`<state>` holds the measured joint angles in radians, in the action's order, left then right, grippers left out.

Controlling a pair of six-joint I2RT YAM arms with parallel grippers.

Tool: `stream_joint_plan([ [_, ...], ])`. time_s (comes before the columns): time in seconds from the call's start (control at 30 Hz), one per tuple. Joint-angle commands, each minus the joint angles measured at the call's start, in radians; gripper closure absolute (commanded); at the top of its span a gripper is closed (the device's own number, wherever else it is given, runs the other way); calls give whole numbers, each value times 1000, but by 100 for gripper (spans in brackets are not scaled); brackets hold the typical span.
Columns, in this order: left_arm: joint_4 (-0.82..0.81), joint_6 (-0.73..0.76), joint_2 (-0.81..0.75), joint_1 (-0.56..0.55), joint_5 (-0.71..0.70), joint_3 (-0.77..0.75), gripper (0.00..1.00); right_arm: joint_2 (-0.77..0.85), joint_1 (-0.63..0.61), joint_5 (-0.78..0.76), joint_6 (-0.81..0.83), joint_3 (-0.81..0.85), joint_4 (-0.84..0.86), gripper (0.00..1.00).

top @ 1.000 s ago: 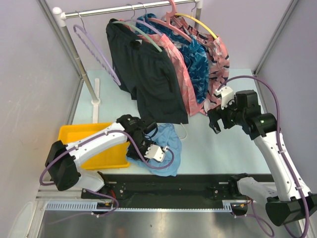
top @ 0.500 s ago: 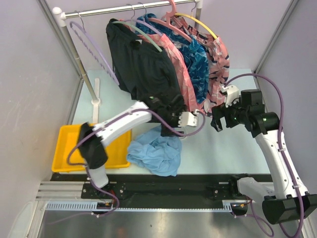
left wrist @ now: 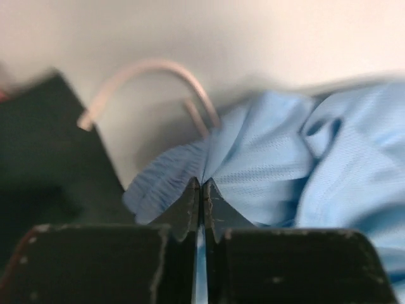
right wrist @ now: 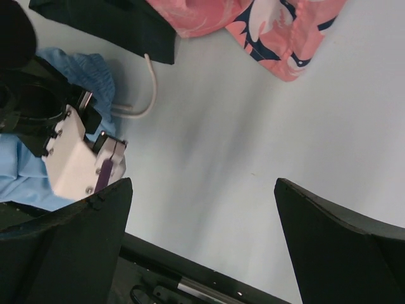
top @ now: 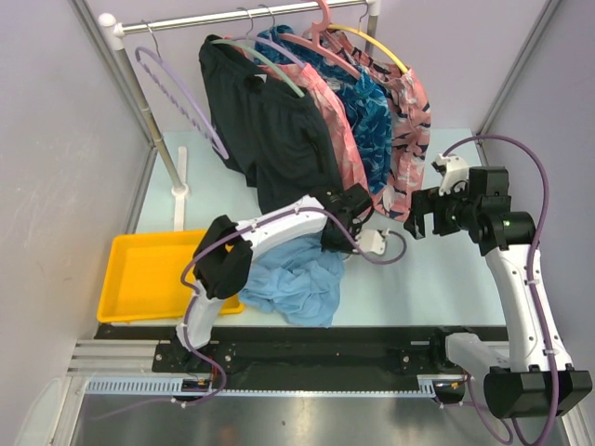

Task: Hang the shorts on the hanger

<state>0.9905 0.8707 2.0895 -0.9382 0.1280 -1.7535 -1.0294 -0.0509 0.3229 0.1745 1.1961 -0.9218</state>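
Observation:
The light blue shorts (top: 296, 281) lie crumpled on the table near its front edge, also seen in the left wrist view (left wrist: 278, 171) and the right wrist view (right wrist: 85, 71). My left gripper (top: 337, 243) is at their far right edge, its jaws shut on a pinched fold of the blue fabric (left wrist: 202, 185). The lavender hanger (top: 177, 93) hangs bare at the left end of the rail, far from both grippers. My right gripper (top: 418, 220) hovers open to the right with nothing between its fingers (right wrist: 202, 234).
Black shorts (top: 279, 139), blue patterned shorts (top: 372, 111) and pink garments (top: 409, 121) hang on the rail (top: 242, 16) just behind the left gripper. A pale curved loop (left wrist: 152, 69) lies beside the fold. A yellow bin (top: 139, 279) sits front left. The rack pole (top: 149, 121) stands left.
My left arm rose from the shorts toward the hanging black shorts, then came down on the blue shorts' far edge and shut on the fabric. My right arm drifted slightly right.

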Motion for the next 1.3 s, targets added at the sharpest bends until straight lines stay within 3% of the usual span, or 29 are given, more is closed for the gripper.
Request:
stream_joint_plan([
  [0.0,78,-2,17,-19,152,-367,100,-18,43,19,-56,39,41,0],
  [0.13,157,-55,9,-30,349,-673,100,-47,105,70,-82,40,46,0],
  [0.27,108,-19,-237,-27,508,-568,100,-63,118,85,-72,43,49,0],
  [0.37,102,74,-405,2,547,-297,100,-58,123,87,-30,43,28,0],
  [0.47,178,221,-597,55,472,16,98,-57,126,91,14,43,-8,0],
  [0.5,184,253,-668,79,434,198,87,-57,126,97,26,40,-17,0],
  [0.57,168,335,-741,129,314,386,72,-69,128,120,65,39,-34,0],
  [0.6,148,365,-800,148,277,549,57,-73,128,131,78,39,-40,0],
  [0.67,83,381,-845,183,223,665,47,-89,128,175,118,37,-57,0],
  [0.7,71,373,-879,202,216,728,37,-95,128,194,131,39,-63,0],
  [0.87,-38,216,-911,205,252,729,31,-156,126,295,189,34,-107,3],
  [1.0,-79,38,-837,190,274,661,30,-187,109,334,192,36,-103,5],
  [1.13,-98,-90,-750,180,282,649,35,-189,-13,334,203,25,-88,10],
  [1.27,-144,-188,-816,217,387,701,35,-150,-153,311,247,-36,-16,13],
])
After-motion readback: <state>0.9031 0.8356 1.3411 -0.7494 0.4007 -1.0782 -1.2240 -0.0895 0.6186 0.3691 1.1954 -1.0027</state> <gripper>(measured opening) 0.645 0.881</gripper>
